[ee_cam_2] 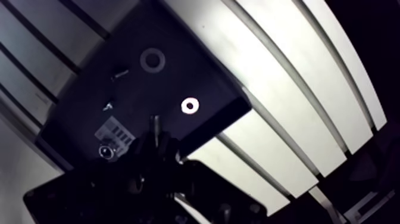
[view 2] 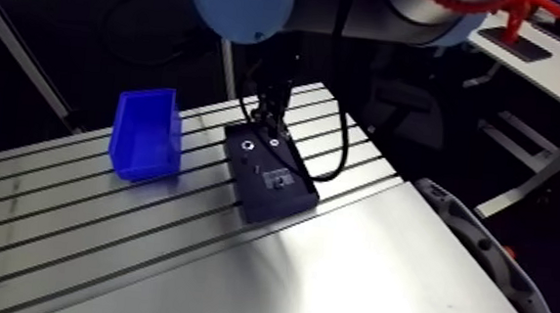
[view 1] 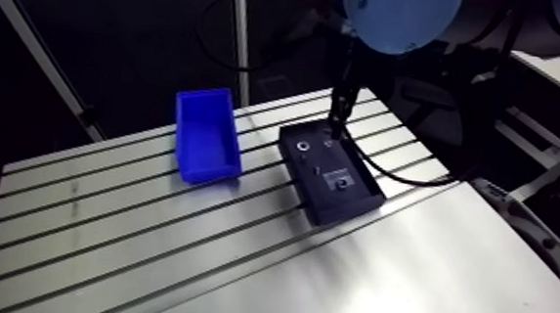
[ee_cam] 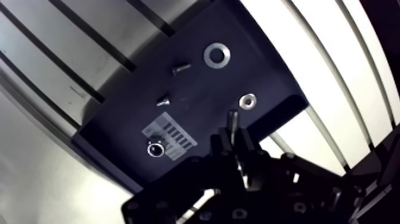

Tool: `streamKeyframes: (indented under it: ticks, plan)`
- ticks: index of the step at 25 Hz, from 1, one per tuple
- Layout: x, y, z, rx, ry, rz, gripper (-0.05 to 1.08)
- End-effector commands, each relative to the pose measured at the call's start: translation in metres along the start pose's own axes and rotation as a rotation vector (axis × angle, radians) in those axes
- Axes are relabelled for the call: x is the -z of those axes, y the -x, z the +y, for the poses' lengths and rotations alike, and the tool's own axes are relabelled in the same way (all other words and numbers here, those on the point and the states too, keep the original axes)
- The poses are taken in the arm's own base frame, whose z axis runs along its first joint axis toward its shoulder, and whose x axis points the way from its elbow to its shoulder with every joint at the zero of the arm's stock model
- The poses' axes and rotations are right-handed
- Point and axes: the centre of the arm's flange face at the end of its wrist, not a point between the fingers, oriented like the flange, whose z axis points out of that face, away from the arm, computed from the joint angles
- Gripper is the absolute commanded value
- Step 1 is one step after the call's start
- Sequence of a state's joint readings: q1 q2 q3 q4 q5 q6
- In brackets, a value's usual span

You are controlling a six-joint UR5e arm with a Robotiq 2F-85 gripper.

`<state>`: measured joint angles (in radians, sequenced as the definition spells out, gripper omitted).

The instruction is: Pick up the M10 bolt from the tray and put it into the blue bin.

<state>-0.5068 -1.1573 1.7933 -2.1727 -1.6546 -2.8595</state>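
A black tray [ee_cam: 125, 128] lies on the slotted table, and my gripper [ee_cam: 234, 137] hangs just above its end. The dark fingers [ee_cam: 245, 142] are closed together, with a grey bolt shank [ee_cam: 234, 121] sticking out from between their tips. The bolt appears lifted off the tray floor. In the arm view the gripper [view 1: 335, 123] comes down over the tray's far end [view 1: 298, 131]. The blue bin [view 1: 207, 134] stands open and upright on the table beside the tray, a short gap away.
The tray holds a large washer [ee_cam: 216, 55], a small washer [ee_cam: 247, 101], two small screws [ee_cam: 180, 69] [ee_cam: 163, 101], a round nut [ee_cam: 156, 149] and a white label [ee_cam: 168, 138]. A smooth plate [view 1: 410, 279] covers the table's near part.
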Motion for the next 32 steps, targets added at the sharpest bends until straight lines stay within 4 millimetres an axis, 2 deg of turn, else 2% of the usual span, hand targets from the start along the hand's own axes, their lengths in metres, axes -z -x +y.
streamKeyframes:
  ticks: [1, 8, 11, 16, 19, 25, 32]
  plan:
    - [0.039, 0.003, 0.003, 0.021, 0.006, 0.007, 1.01]
    - [0.086, -0.005, 0.006, 0.103, 0.005, 0.041, 1.05]
    - [0.116, -0.014, 0.004, 0.123, 0.013, 0.077, 1.05]
    - [0.152, -0.055, -0.018, 0.202, 0.063, 0.093, 1.05]
    - [0.161, -0.080, -0.037, 0.253, 0.077, 0.096, 1.05]
    - [0.162, -0.121, -0.073, 0.339, 0.081, 0.093, 1.05]
    - [0.157, -0.148, -0.096, 0.416, 0.078, 0.085, 1.05]
